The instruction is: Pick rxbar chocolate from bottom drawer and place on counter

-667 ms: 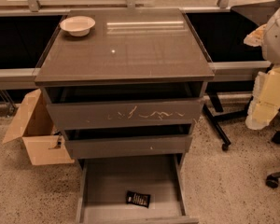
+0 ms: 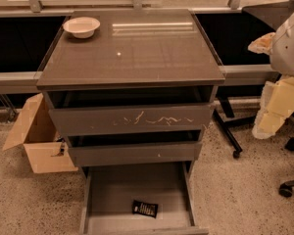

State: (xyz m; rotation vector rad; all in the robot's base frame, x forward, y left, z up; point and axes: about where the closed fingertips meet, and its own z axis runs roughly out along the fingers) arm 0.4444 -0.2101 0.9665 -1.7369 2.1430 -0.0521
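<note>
Hanging far right, gripper (image 2: 277, 112) is well apart from rxbar chocolate (image 2: 145, 208).

Warm, dimmish light. Glare streak and bright dot on glossy brown-grey square counter (image 2: 132, 58), up-left of gripper (image 2: 274, 116) at right edge; drawer gaps (image 2: 132, 97) left of it shadowed.

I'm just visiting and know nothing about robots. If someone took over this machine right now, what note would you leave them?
The tool is in view, open, at the right edge, away from the bottom drawer.
The rxbar chocolate lies flat in that open drawer, near its front.
The counter holds only a white bowl, at its back left corner.
Done: the drawer is open.
Left: reach in, grasp the bar, lift it out and set it on the counter.
</note>
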